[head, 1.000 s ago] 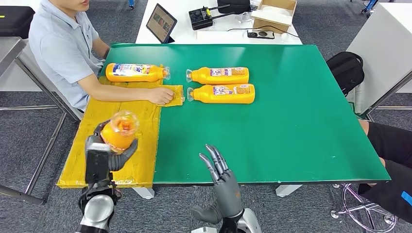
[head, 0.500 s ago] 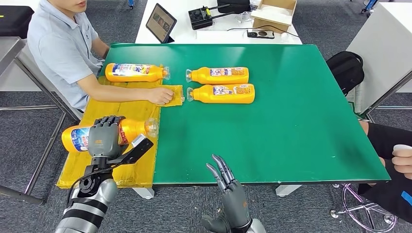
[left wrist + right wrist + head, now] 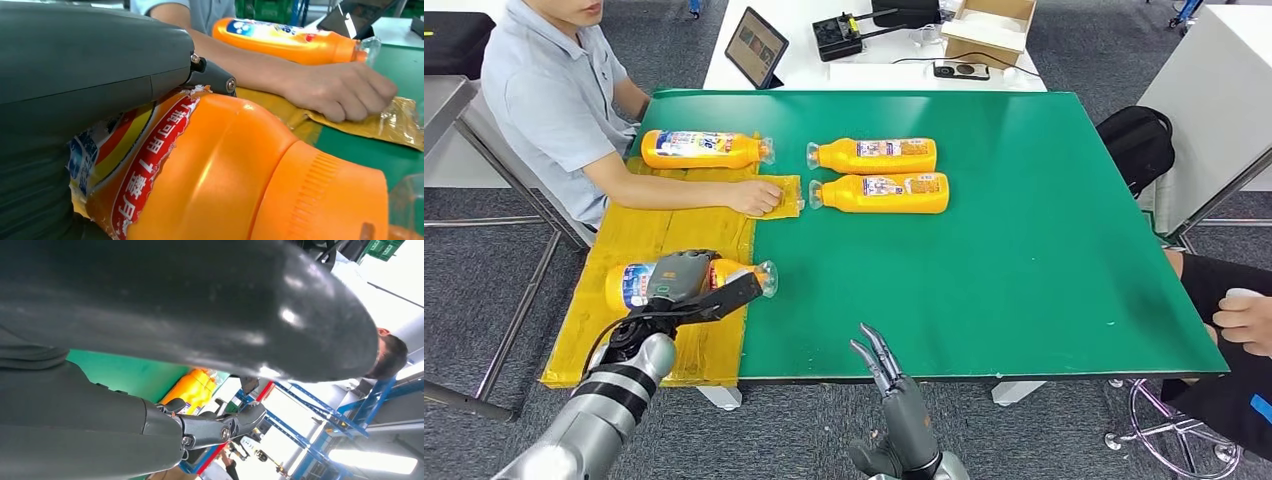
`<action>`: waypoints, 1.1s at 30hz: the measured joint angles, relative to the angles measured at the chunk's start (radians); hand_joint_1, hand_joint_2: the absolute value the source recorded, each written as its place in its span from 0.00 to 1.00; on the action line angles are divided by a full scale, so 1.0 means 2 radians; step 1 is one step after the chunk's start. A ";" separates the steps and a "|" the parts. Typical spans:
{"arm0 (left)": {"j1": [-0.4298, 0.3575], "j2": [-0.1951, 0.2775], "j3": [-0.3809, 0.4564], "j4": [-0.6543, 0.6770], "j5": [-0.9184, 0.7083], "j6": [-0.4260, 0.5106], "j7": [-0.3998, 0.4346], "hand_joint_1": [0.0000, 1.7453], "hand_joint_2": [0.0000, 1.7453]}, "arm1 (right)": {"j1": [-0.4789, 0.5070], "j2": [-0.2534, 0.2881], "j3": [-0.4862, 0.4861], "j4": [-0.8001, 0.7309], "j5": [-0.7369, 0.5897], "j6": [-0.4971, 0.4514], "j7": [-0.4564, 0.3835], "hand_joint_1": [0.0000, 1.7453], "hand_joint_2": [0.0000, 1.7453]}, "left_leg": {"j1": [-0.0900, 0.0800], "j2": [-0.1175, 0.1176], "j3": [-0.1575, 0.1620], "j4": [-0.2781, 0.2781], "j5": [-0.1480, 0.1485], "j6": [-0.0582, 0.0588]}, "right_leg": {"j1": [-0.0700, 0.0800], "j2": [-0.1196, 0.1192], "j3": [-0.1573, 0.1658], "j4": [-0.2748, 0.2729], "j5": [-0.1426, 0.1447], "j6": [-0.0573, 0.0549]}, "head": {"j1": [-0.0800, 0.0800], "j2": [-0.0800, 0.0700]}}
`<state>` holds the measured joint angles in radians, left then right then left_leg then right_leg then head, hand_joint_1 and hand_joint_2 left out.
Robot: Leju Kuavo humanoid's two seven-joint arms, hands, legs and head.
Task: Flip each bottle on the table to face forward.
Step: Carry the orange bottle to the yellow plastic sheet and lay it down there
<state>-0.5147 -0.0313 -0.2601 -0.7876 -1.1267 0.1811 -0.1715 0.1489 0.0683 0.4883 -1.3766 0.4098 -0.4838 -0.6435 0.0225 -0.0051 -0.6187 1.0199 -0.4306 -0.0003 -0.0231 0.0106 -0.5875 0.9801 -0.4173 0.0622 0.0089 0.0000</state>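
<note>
Head view: left hand (image 3: 686, 283) around orange bottle (image 3: 729, 275).

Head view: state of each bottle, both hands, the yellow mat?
Near bottle: on its side on the yellow mat, cap toward the green table, held by the left hand.
Far-left bottle: lying on its side, free.
Two middle bottles: lying side by side on the green table, free.
Left hand: gripping the near bottle.
Right hand: empty, fingers apart, at the table's near edge.
Yellow mat: flat, a person's hand resting on it.
</note>
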 joint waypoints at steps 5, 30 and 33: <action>-0.016 0.000 -0.015 0.027 0.014 -0.025 -0.005 0.00 1.00 | -0.002 0.000 0.000 0.008 -0.004 0.003 -0.004 0.00 0.00 | 0.000 0.000 0.000 0.000 0.000 0.000 | 0.000 0.000 0.000 0.000 0.000 0.000 | 0.000 0.000; 0.034 -0.030 0.003 -0.087 0.420 -0.133 -0.074 0.00 1.00 | -0.019 -0.003 -0.001 0.050 -0.025 -0.050 -0.011 0.00 0.00 | 0.000 0.000 0.002 0.000 0.000 0.000 | 0.000 0.000 0.002 0.000 0.000 0.000 | 0.000 0.000; 0.042 -0.030 0.004 -0.109 0.431 -0.131 -0.074 0.00 1.00 | -0.019 -0.005 0.002 0.050 -0.025 -0.055 -0.011 0.00 0.00 | 0.000 0.000 0.002 0.000 0.000 0.000 | 0.000 0.000 0.002 0.000 0.000 0.000 | 0.000 0.000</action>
<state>-0.4310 -0.0920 -0.2527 -1.0056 -0.2652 -0.0800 -0.3198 0.1107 0.0584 0.4930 -1.2757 0.3589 -0.5939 -0.6645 0.0226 -0.0050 -0.6154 1.0199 -0.4308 -0.0004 -0.0229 0.0107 -0.5841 0.9799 -0.4175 0.0621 0.0088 0.0000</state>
